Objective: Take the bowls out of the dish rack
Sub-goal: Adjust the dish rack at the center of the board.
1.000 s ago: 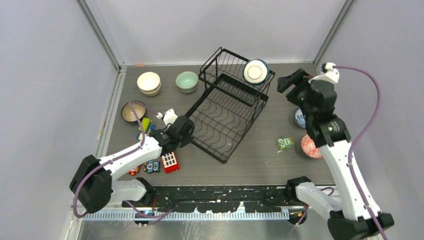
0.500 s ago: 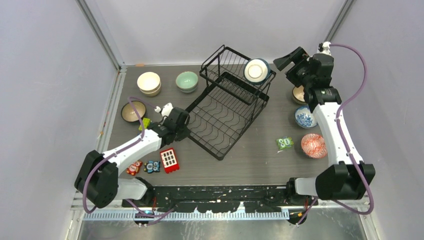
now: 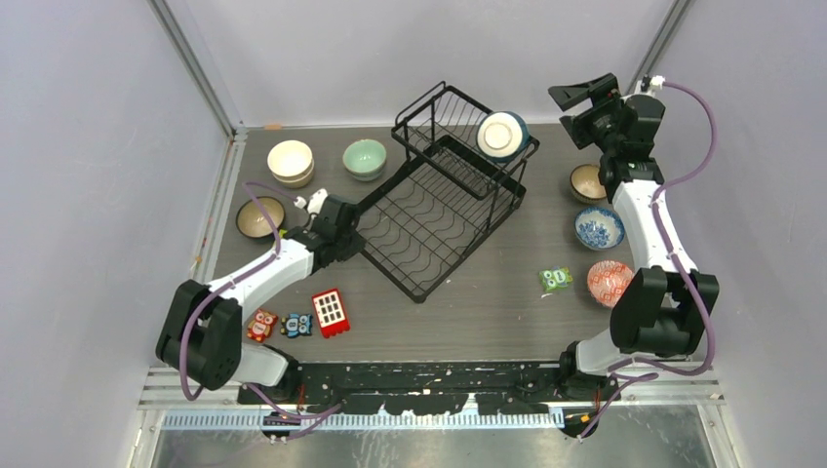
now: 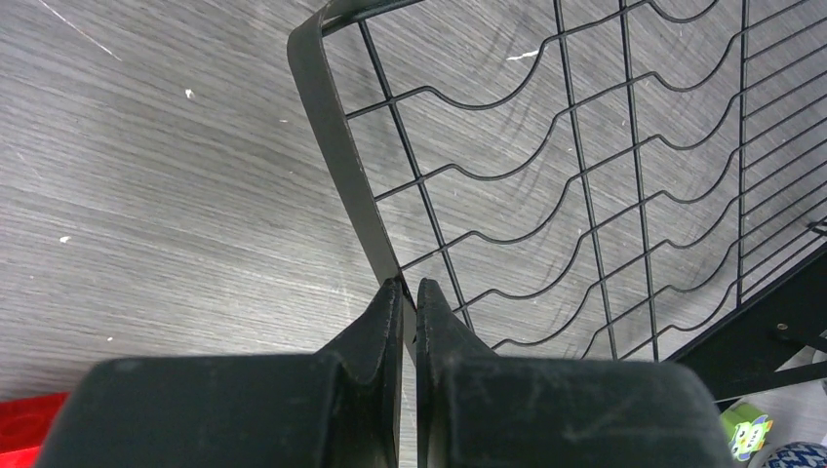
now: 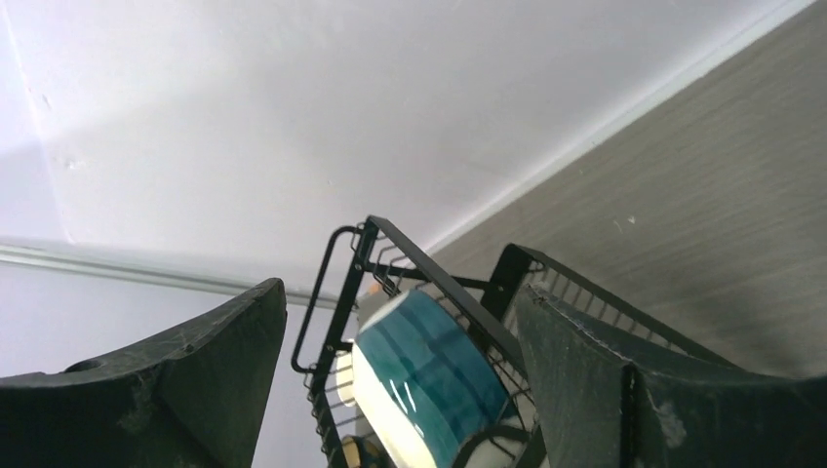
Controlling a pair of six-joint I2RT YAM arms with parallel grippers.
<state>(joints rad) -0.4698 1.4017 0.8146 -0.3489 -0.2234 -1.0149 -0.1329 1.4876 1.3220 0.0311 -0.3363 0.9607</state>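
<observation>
Item: dark teal ceramic bowl, cream inside, on edge in raised upper basket of large black wire two-tier dish rack, at its far right end.
Nearer: right tool, jaws spread wide, empty, raised by far right corner of surface. Bowl lies left of it and lower, framed between its fingers.
Obstacle, as judged: basket wires round bowl.
Opposite: left tool, pinched shut on rack's flat near-left rim.
Along right edge: brown bowl, blue-and-white bowl, red patterned bowl.

Black wire dish rack; teal bowl, cream inside; blue-white patterned bowl; red patterned bowl; pale green bowl.
</observation>
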